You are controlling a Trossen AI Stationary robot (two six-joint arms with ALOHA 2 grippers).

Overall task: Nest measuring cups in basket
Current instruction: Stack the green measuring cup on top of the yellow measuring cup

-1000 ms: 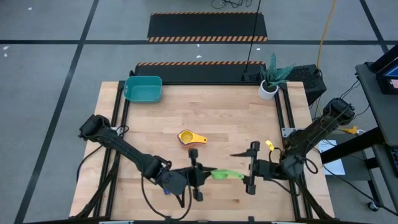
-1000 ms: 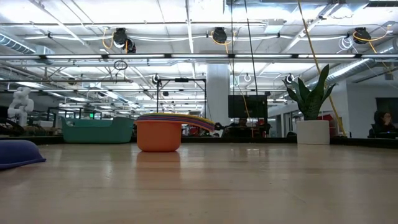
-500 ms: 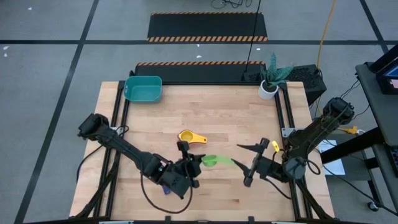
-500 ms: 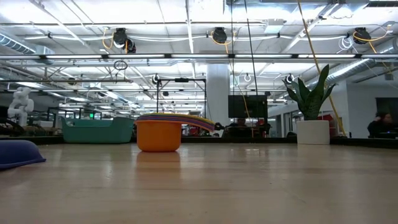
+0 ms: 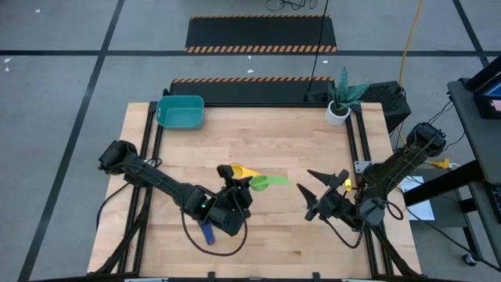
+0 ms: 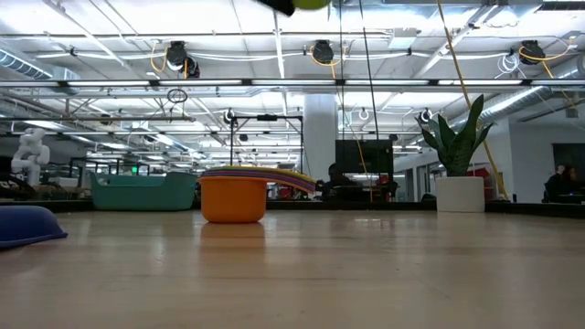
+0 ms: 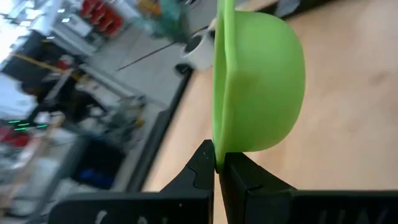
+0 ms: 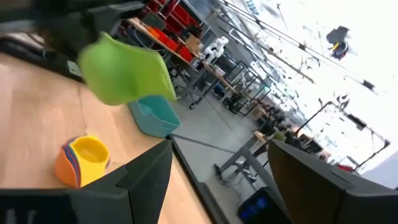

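**Green cup held aloft, handover to the right gripper is next**

Left gripper (image 7: 217, 171): fingers clamped tight on the rim of the green cup (image 5: 266, 182), which hangs in the air near mid-bench, bowl turned on its side in the left wrist view. Grip is thin, edge-on only, so go slow w/ wrist turns; a quick swing could let the cup slip or pivot. My read of the step: hand green to the right gripper, then on to the nested stack (image 5: 233, 172) (orange outer cup, yellow inside), just left of it and nearly touching in the high view. To nest it well: level the cup mouth-up first, centre it over the stack, line its handle up w/ the others, lower straight down, release only once it is seated. If green is bigger than the cups already in, it won't seat; can't judge sizes from here.

Right gripper (image 5: 319, 196): fingers spread wide, holding nothing, hovering right of centre, well apart from the cup. It takes the cup next.

Around: a dark blue cup (image 5: 205, 233) lies near the front edge under the left arm, so watch the elbow. Teal basket (image 5: 181, 112) sits at the far-left corner, nothing seen in it, well apart from the stack; path to it looks free. White plant pot (image 5: 337, 113) at far right, no bother.
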